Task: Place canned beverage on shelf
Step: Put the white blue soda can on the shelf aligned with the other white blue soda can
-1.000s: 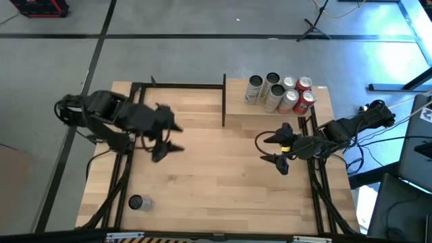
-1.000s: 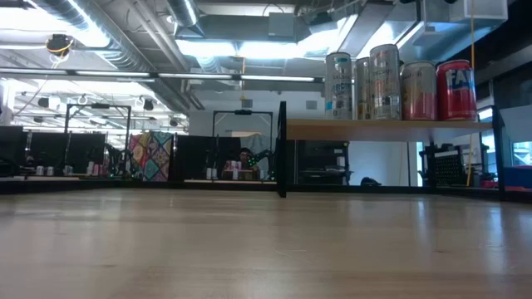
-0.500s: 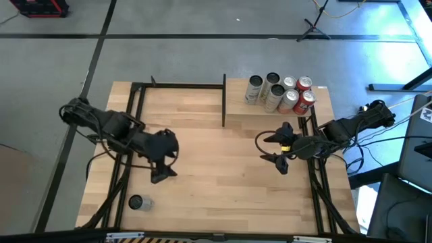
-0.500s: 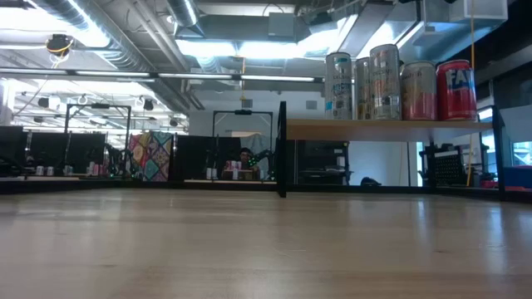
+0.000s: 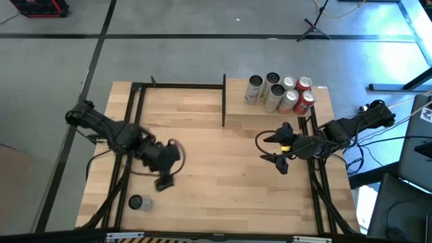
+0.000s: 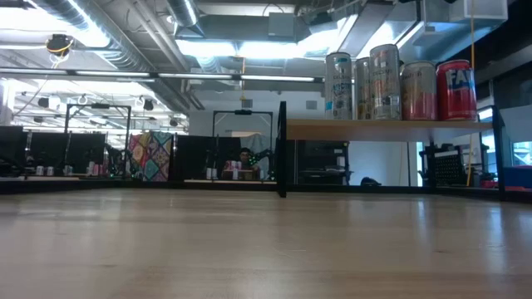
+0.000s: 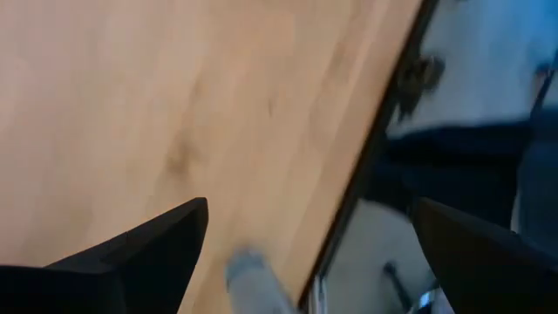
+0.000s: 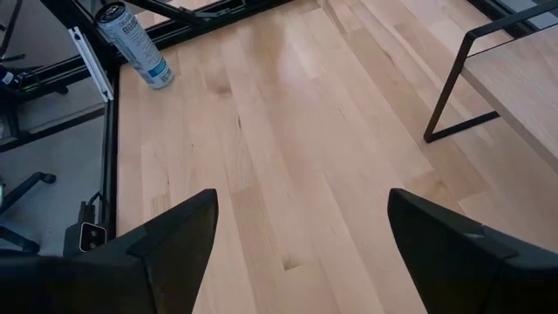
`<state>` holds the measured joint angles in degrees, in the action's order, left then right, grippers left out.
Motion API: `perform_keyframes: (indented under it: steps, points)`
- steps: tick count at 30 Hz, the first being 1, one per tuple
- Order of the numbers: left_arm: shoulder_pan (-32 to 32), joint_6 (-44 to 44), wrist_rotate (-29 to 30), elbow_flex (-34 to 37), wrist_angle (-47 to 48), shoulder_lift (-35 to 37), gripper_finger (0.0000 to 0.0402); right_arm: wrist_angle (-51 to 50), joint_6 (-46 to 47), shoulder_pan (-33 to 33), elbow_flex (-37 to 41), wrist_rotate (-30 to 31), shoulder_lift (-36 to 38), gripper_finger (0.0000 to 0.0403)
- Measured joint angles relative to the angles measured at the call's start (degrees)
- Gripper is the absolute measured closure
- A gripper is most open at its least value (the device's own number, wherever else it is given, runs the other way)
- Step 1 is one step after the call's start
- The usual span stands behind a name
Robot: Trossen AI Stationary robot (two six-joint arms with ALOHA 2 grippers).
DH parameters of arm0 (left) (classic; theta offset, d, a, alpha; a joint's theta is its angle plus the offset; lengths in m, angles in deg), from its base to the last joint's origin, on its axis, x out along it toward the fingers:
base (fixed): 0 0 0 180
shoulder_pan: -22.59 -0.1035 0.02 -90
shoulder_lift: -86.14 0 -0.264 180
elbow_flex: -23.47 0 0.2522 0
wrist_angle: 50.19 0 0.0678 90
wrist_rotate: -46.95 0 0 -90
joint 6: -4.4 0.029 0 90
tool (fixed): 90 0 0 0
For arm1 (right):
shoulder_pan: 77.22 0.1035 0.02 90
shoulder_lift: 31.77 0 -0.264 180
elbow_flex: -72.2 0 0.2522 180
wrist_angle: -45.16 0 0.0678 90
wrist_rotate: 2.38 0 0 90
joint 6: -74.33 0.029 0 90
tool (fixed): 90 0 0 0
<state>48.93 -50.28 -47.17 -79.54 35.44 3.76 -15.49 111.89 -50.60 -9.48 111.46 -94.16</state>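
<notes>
Down in the lower left of the high view, a lone silver can [image 5: 137,202] stands near the table's front-left corner, and the left gripper [image 5: 164,177] hangs just above and to the right of it — fingers spread wide, nothing between them. At the upper right sits the shelf [image 5: 278,113], a pale board with black posts, carrying seven cans [image 5: 280,92] (silver and red) in a cluster along its back edge. Right of centre, the right gripper [image 5: 276,152] waits over bare tabletop [image 5: 216,162] — it, too, spread open and empty.
</notes>
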Motion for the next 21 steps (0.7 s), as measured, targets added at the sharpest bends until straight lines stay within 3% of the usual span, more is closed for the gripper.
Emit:
perform_keyframes:
  steps: [10,21]
  points:
    - [19.4,-6.9,0.0,0.0,6.4,0.6,0.001,-0.1,-0.4,0.0,0.0,0.0,0.0,0.0078]
    - [25.4,-8.9,0.8,1.5,11.0,-0.5,0.001,-0.1,-1.0,0.0,0.0,0.6,0.0,0.0078]
